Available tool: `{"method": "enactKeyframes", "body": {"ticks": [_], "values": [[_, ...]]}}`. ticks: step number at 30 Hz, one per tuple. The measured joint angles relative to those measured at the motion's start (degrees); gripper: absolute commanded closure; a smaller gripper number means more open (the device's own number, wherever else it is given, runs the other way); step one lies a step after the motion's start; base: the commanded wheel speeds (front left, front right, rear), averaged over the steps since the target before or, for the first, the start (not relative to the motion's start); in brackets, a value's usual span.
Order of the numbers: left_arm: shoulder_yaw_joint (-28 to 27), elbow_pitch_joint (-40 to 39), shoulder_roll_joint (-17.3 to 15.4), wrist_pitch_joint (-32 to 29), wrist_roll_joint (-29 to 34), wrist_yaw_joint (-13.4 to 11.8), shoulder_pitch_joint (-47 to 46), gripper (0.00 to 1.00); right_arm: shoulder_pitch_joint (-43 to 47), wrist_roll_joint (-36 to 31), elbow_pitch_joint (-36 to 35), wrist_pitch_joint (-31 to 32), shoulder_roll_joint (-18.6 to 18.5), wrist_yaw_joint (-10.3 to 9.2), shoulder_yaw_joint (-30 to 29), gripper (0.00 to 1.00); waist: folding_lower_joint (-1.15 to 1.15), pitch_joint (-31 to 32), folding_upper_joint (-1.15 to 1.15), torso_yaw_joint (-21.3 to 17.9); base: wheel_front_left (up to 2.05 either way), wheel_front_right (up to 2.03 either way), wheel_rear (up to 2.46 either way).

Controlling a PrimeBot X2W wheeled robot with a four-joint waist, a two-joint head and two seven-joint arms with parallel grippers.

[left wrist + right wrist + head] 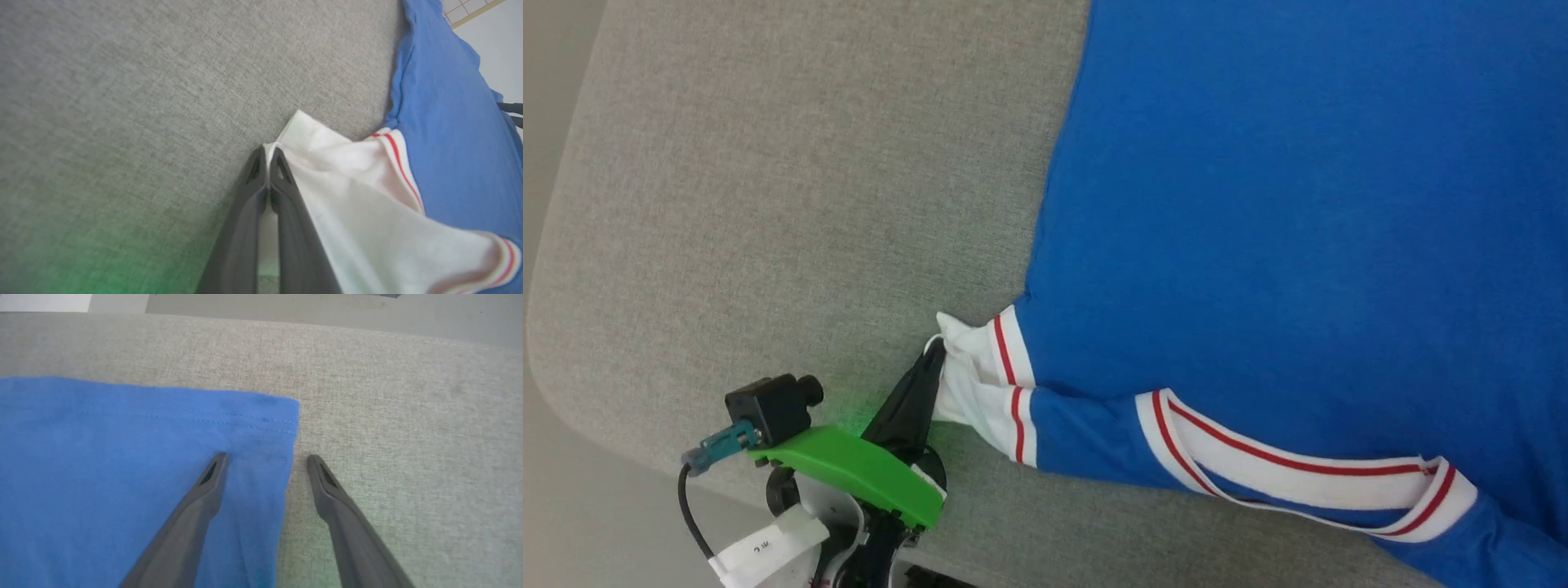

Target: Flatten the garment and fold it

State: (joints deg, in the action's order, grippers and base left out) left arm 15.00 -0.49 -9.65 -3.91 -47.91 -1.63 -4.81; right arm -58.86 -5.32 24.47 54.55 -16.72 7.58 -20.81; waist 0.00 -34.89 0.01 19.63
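Observation:
The garment (1298, 204), a bright blue jersey T-shirt with red-striped white trim, lies spread over the right part of the grey table. Its white sleeve (968, 376) points left, and its collar band (1298, 474) lies along the near edge. My left gripper (935, 351) is shut on the sleeve's edge; in the left wrist view the closed fingertips (268, 153) pinch the white cloth (347, 196). My right gripper (265, 457) is open above a hemmed corner of the blue cloth (143, 457), one finger over the fabric and the other over bare table.
The grey fabric-covered table (768, 204) has a rounded corner at the lower left, with floor beyond its left and near edges. Bare tabletop stretches left of the shirt. In the right wrist view the table's far edge (327, 324) runs across the top.

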Motion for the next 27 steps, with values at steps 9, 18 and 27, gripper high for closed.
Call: {"method": "enactKeyframes", "body": {"ticks": [9, 18, 27], "values": [[-0.07, 1.14, 0.19, 1.00, -0.07, 0.58, -0.27, 1.00, 5.26, -0.88, -7.65, -9.54, 2.88, 0.00, -0.41, 1.00, 0.00, 0.47, 0.00, -0.13, 0.00, 0.00, 0.00], [-1.53, 3.39, -2.32, -0.22, -0.04, -1.96, 2.40, 1.00, 21.05, 4.44, -9.99, -42.74, 7.02, 0.00, -2.38, 1.00, 0.01, 7.79, 0.00, -2.20, 0.00, 0.00, 0.00], [-2.81, 0.87, -5.97, -4.10, -0.05, -6.19, 11.34, 1.00, 40.18, 5.47, -16.47, -46.28, 11.80, -0.01, -9.40, 1.00, 0.01, 17.56, 0.00, -6.25, 0.00, 0.00, 0.00]]}}
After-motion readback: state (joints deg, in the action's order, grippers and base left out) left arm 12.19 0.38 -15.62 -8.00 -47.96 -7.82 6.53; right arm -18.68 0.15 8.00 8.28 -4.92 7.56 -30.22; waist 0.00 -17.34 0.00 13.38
